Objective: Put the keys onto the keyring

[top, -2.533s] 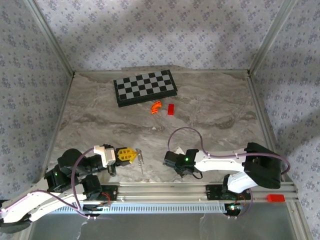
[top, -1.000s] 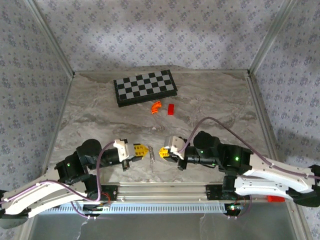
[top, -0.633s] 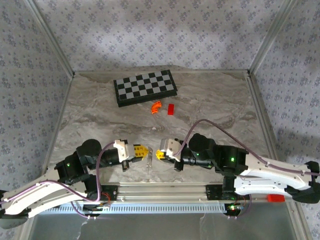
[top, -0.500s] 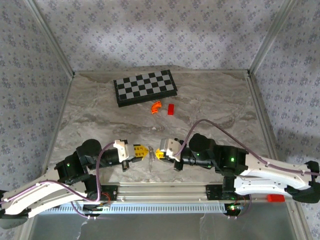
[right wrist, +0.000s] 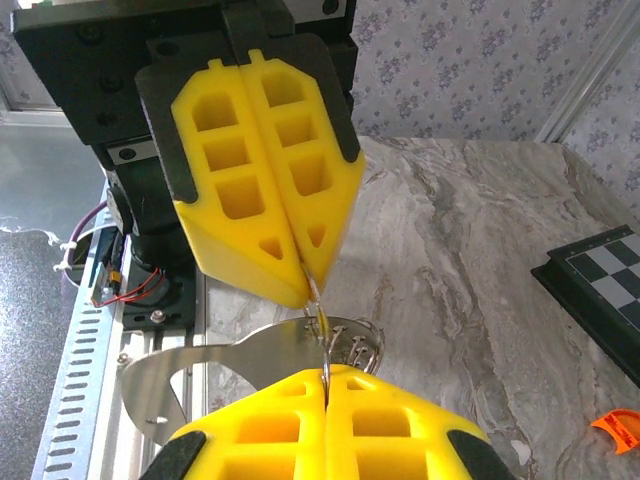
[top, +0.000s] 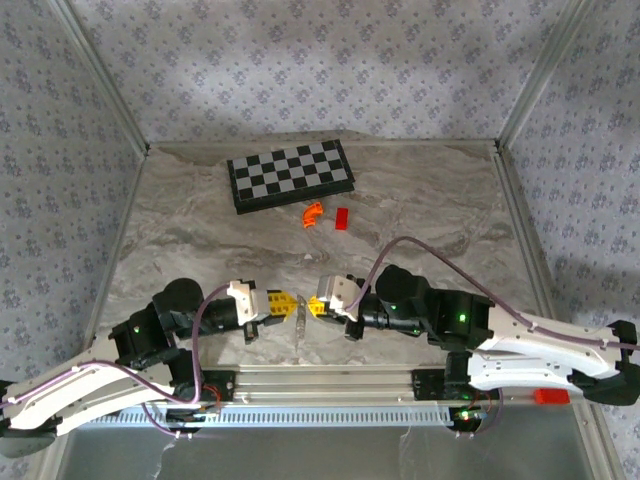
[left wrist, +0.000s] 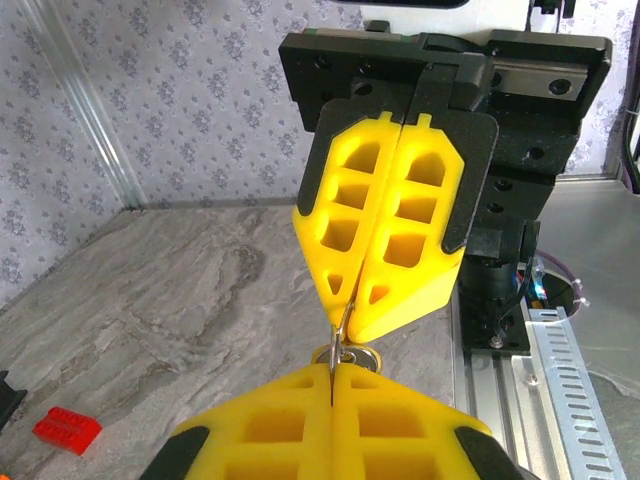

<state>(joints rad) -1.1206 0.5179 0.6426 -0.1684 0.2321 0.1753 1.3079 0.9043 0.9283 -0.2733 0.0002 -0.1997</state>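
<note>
My left gripper [top: 290, 302] and right gripper [top: 314, 306] meet tip to tip above the table's near edge, both shut. The keyring's flat silvery loop [right wrist: 200, 365] hangs below the tips and looks like a thin sliver [top: 300, 320] from above. Its ring coils [right wrist: 356, 340] sit at the meeting point. In the right wrist view my right gripper [right wrist: 327, 380] pinches thin metal, seemingly the key [right wrist: 321, 322], its yellowish edge reaching up to the left fingers [right wrist: 265, 200]. In the left wrist view my left gripper [left wrist: 332, 375] pinches a thin wire that runs up to the right fingers [left wrist: 400, 230].
A black-and-white checkerboard [top: 290, 176] lies at the back of the marble table. An orange curved piece [top: 313, 214] and a red block [top: 342, 218] lie in front of it. The aluminium rail [top: 330, 380] runs just below the grippers.
The right gripper has moved left towards the left gripper until the tips nearly touch. The left gripper has moved slightly right with the silvery loop hanging from it.
</note>
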